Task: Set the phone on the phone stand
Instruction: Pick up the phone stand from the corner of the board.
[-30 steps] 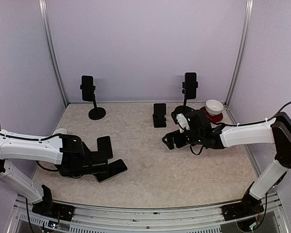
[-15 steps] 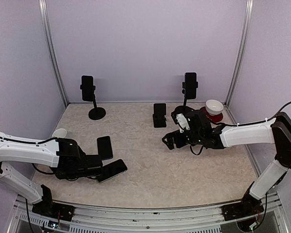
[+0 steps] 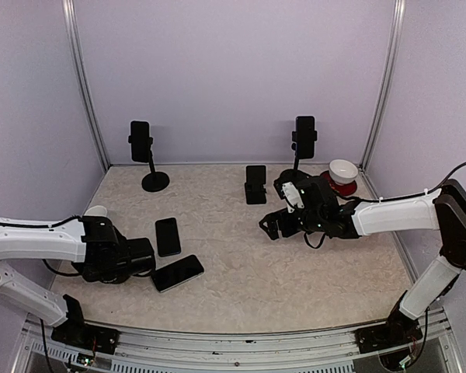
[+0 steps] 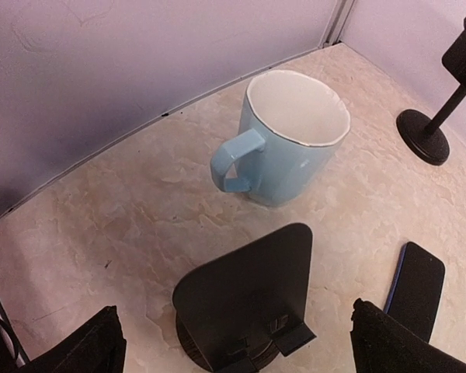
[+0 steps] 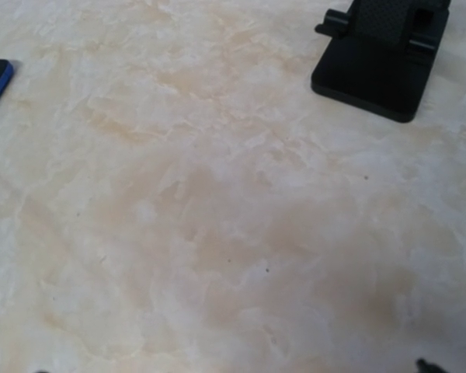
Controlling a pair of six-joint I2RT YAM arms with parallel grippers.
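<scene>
In the left wrist view a small black phone stand (image 4: 248, 299) with two front lips stands empty on the table. My left gripper (image 4: 241, 339) hangs open over it, one finger on either side. A black phone with a blue edge (image 4: 415, 287) lies flat just right of the stand. From above, that phone (image 3: 168, 236) lies beside my left gripper (image 3: 138, 256), which hides the stand. A second phone (image 3: 178, 273) lies flat nearer the front. My right gripper (image 3: 269, 225) hovers open and empty over bare table.
A light blue mug (image 4: 283, 148) stands behind the stand, near the left wall. Two pole stands (image 3: 150, 155) (image 3: 304, 140) each hold a phone at the back, and a small desk stand there is empty. A white bowl on a red dish (image 3: 342, 172) sits back right.
My left arm has drawn back to the left, uncovering the phone beside it. The right arm has not moved.
</scene>
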